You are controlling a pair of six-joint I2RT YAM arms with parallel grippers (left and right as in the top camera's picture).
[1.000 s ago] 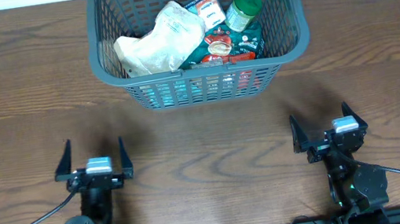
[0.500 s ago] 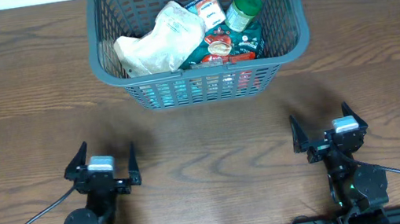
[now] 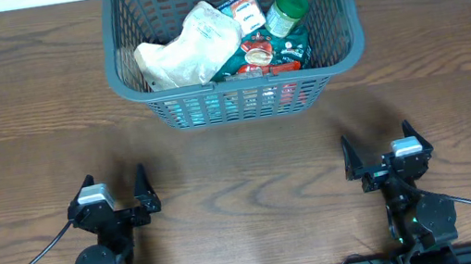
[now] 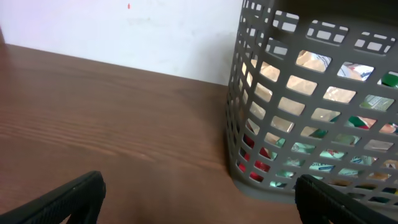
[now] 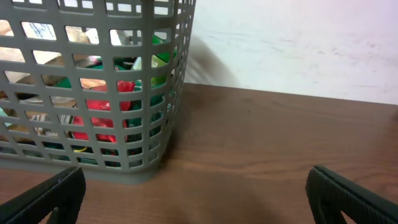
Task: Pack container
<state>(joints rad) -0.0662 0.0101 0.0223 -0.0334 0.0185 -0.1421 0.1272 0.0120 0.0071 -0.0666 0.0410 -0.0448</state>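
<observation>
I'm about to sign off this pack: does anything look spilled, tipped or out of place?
Nothing stands out. The container stands upright on the table, with the white bag, green-lidded jar and packets all inside its walls, loosely piled. The left gripper and right gripper are open, holding nothing, apart from it.

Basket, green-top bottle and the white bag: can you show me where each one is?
grey basket [image 3: 213, 107]: overhead view, on its front lattice wall.
green-capped bottle [image 3: 289, 2]: overhead view, on its green cap.
white bag [image 3: 190, 47]: overhead view, on its crumpled middle.
</observation>
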